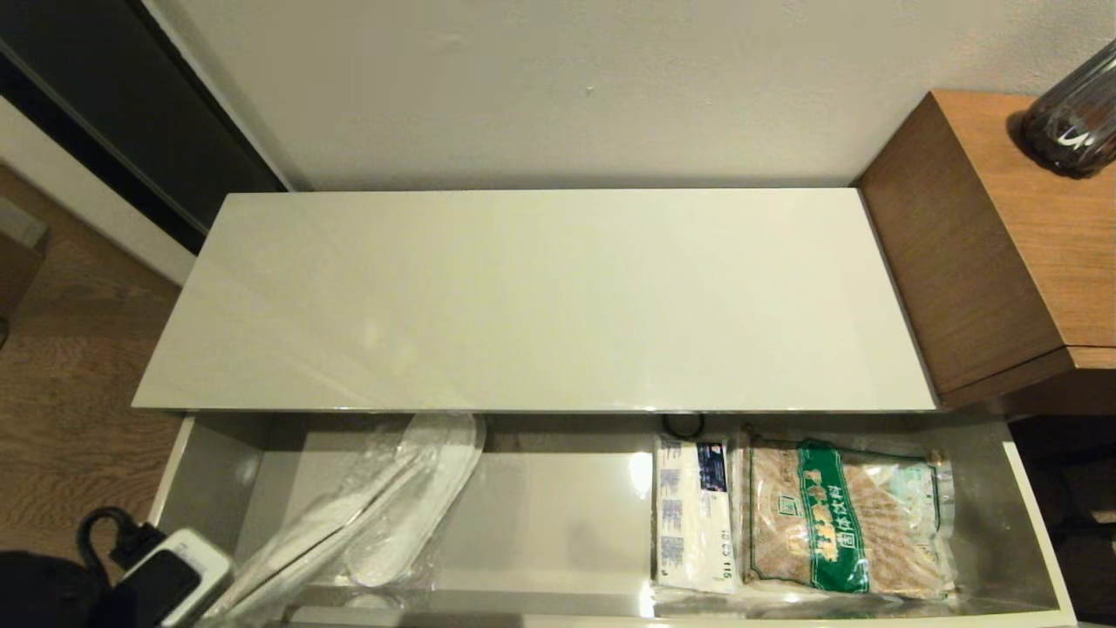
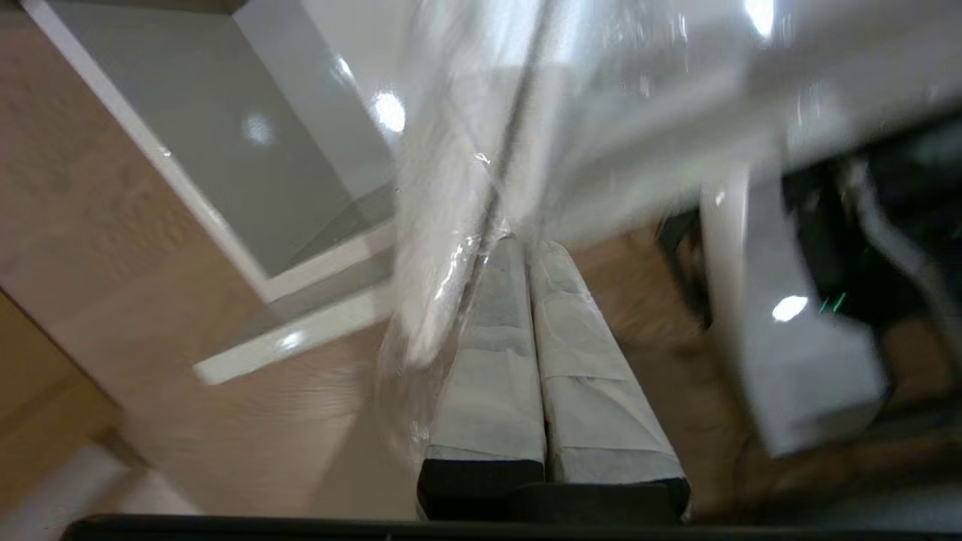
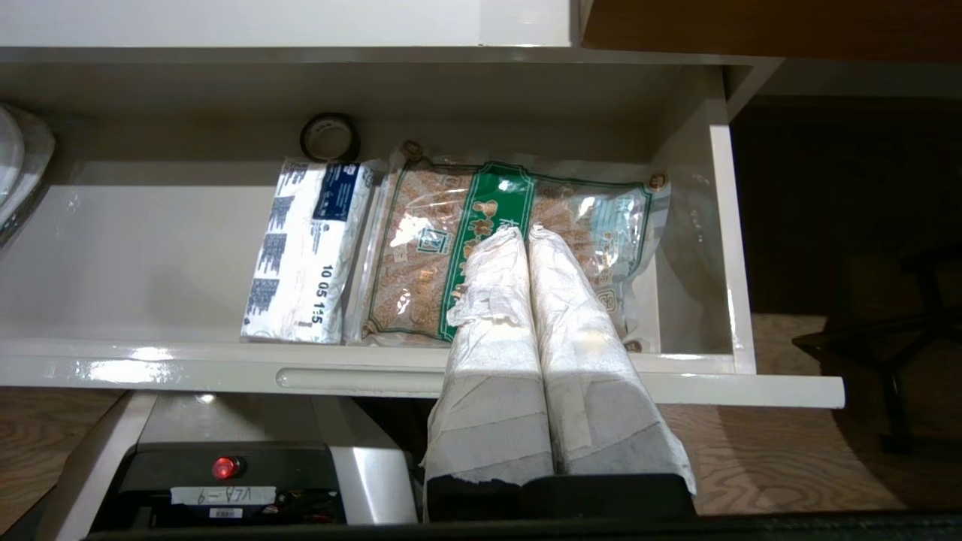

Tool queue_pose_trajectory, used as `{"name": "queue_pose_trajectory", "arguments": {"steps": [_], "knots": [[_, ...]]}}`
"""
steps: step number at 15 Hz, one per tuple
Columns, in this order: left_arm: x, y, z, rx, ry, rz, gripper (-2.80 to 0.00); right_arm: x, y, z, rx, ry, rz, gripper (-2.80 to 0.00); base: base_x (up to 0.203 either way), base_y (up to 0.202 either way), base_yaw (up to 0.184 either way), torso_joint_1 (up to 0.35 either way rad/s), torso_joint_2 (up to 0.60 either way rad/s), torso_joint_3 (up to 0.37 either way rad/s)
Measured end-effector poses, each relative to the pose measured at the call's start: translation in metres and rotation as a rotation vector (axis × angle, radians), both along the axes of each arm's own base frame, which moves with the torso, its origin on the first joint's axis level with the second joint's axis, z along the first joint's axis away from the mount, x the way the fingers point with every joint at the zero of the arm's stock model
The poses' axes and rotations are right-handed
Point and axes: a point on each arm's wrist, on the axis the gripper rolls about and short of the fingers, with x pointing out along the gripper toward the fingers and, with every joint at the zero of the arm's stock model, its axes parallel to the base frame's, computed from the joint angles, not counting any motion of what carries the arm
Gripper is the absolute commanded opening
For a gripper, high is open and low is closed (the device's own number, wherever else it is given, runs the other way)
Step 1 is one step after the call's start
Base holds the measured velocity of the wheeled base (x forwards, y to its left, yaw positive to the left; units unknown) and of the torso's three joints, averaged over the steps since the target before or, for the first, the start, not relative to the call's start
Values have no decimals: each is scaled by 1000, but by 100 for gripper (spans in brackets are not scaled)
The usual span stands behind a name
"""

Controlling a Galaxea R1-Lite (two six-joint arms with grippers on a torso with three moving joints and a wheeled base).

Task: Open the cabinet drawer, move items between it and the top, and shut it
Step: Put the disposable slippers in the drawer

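Note:
The cabinet drawer (image 1: pixel 558 523) stands pulled open below the bare top (image 1: pixel 540 296). At its left end, clear-bagged white slippers (image 1: pixel 384 506) slant up toward the front corner. My left gripper (image 2: pixel 524 242) is shut on the clear film of the slipper bag (image 2: pixel 451 188), just outside the drawer's left front corner (image 2: pixel 248 353). The white tissue pack with blue print (image 1: pixel 693 515) and the green-banded sachet bag (image 1: pixel 841 519) lie flat at the drawer's right end. My right gripper (image 3: pixel 524 231) hangs shut and empty before the drawer front (image 3: pixel 188 372), its tips short of the sachet bag (image 3: pixel 421 248).
A black tape roll (image 3: pixel 329 137) sits at the drawer's back, behind the tissue pack (image 3: pixel 308 248). The taller brown wood-grain unit (image 1: pixel 985 244) with a dark bottle (image 1: pixel 1077 113) adjoins the top on the right. Wooden floor (image 1: pixel 70 366) lies left of the cabinet.

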Motion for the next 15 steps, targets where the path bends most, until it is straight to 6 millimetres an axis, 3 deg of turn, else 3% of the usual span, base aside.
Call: {"name": "queue_pose_trajectory", "arguments": {"steps": [3, 7, 11, 12, 15], "knots": [[35, -15, -13, -34, 7, 97, -280, 0, 0, 0, 0, -1, 0, -280, 0, 0, 0, 0, 0, 0], [91, -32, -53, -45, 21, 220, -280, 0, 0, 0, 0, 0, 0, -280, 0, 0, 0, 0, 0, 0], [140, -23, -103, -104, -26, 384, -280, 0, 0, 0, 0, 0, 0, -280, 0, 0, 0, 0, 0, 0], [150, -15, -112, -115, -48, 429, 0, 0, 0, 0, 0, 0, 0, -280, 0, 0, 0, 0, 0, 0], [160, -6, -123, -126, -75, 471, 0, 0, 0, 0, 0, 0, 0, -280, 0, 0, 0, 0, 0, 0]]}}
